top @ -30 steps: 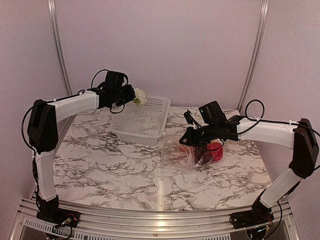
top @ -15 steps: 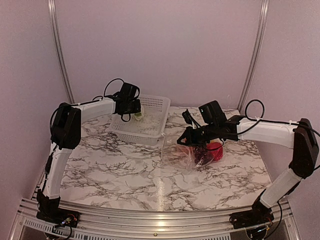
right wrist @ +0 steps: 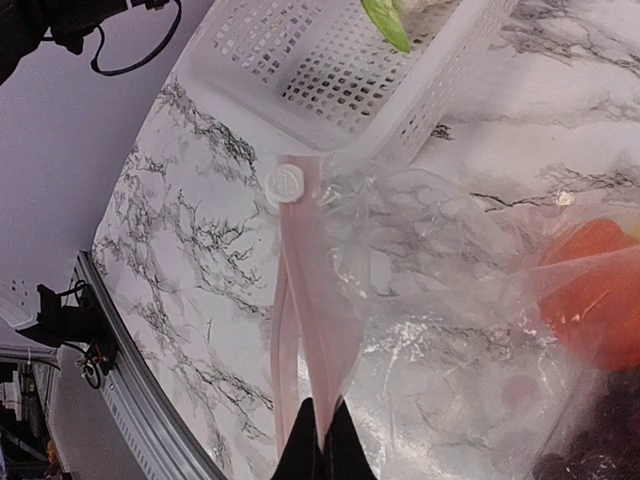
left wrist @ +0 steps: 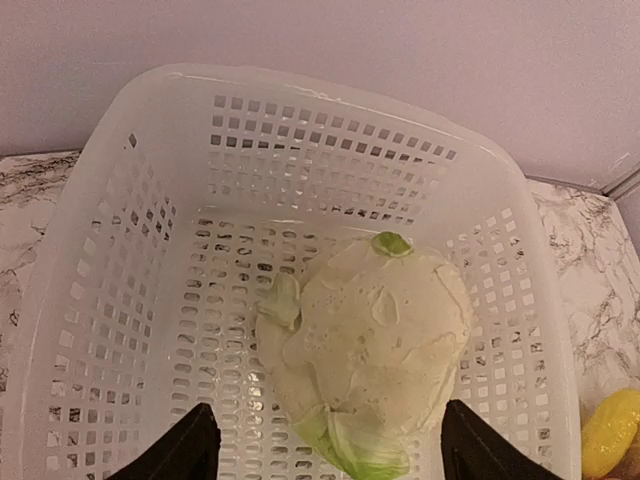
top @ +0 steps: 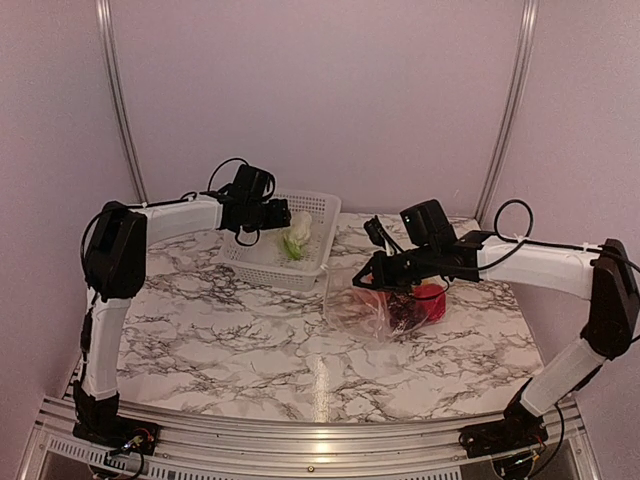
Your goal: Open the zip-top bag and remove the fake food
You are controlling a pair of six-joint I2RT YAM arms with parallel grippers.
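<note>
The zip-top bag (top: 358, 306) lies crumpled on the marble table, right of centre. My right gripper (top: 372, 275) (right wrist: 322, 442) is shut on its pinkish zip strip (right wrist: 310, 300) and holds that edge up. Fake food shows through the plastic: a red piece (top: 431, 300) (right wrist: 595, 290) and dark grapes (top: 407, 313). The white-green cabbage (top: 297, 234) (left wrist: 370, 350) lies loose in the white basket (top: 318, 205). My left gripper (top: 275, 215) (left wrist: 328, 445) hangs over it, open, with its fingers apart on either side and not touching it.
The perforated basket (left wrist: 100, 200) stands at the back centre, close to the bag's left end. A yellow piece (left wrist: 612, 432) shows at the lower right edge of the left wrist view. The round zip slider (right wrist: 285, 183) sits by the basket's corner.
The left arm carried the cabbage right over the basket, then its jaws opened and the cabbage dropped in. The right gripper kept hold of the bag with hardly any motion.
</note>
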